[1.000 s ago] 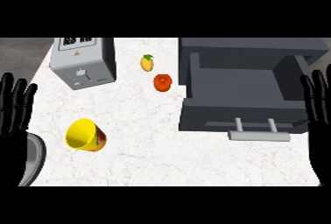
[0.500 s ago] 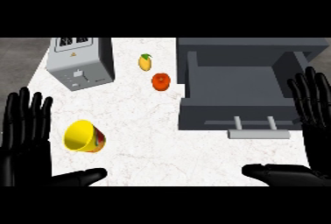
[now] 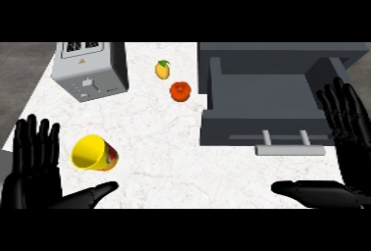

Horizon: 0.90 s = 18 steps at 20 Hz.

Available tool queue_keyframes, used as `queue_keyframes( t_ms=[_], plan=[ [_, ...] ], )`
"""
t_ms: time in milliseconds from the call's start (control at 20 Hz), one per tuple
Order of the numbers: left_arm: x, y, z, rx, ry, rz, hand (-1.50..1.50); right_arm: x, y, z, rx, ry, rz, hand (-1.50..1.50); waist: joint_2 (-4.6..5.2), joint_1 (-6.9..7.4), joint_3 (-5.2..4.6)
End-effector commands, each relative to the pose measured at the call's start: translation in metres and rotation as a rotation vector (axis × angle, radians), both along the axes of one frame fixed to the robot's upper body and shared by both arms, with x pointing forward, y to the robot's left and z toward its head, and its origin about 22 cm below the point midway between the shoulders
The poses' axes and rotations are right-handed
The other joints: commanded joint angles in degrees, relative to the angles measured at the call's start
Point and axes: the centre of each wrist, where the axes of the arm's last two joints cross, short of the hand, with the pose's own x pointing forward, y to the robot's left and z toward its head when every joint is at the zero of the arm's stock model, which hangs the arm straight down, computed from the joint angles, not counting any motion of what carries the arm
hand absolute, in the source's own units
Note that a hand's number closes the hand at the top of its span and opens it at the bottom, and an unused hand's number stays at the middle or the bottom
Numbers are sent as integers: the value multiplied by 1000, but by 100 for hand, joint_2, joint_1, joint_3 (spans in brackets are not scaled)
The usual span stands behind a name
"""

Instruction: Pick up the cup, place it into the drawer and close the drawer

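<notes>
So the cup is yellow and standing upright on the white counter, near the lower left, with its open mouth facing up. Nothing is touching it.

The left hand is just to the left of the cup, palm out, fingers straight and spread, thumb sticking out toward the right below the cup. It's flat open, not holding anything. There's a small gap between the fingers and the cup.

The right hand is at the far right edge, same deal: fingers straight up and apart, thumb pointing left along the bottom, nothing held. It overlaps the right side of the drawer in the view.

The drawer is pulled out, dark grey, with its inside showing, and has a light grey handle on the front.

Rest of the counter: a toaster at the upper left, a mango near the top middle, and a tomato just below it, close to the drawer's left wall.
</notes>
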Motion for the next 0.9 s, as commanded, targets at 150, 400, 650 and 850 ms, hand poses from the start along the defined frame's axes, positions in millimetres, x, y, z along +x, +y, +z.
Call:
queue_keyframes(
  t_ms=[150, 400, 650, 850],
  plan=[
    [-10, 33, -45, 26, 101, 130, -150, 10, -6, 7, -11, -6, 4, -150, 1, 7, 0],
    [-16, 65, -87, 44, 146, 179, -150, -1, -9, 5, -12, -5, -10, -150, 1, -11, -3],
    [-13, 60, -113, 44, 194, 204, -150, -4, -10, -3, -25, 0, 1, -150, 0, -19, 1],
    [-9, 52, -148, 48, 247, 208, -150, 0, -24, -7, 2, -8, -3, -150, 4, -31, 1]
  ],
)
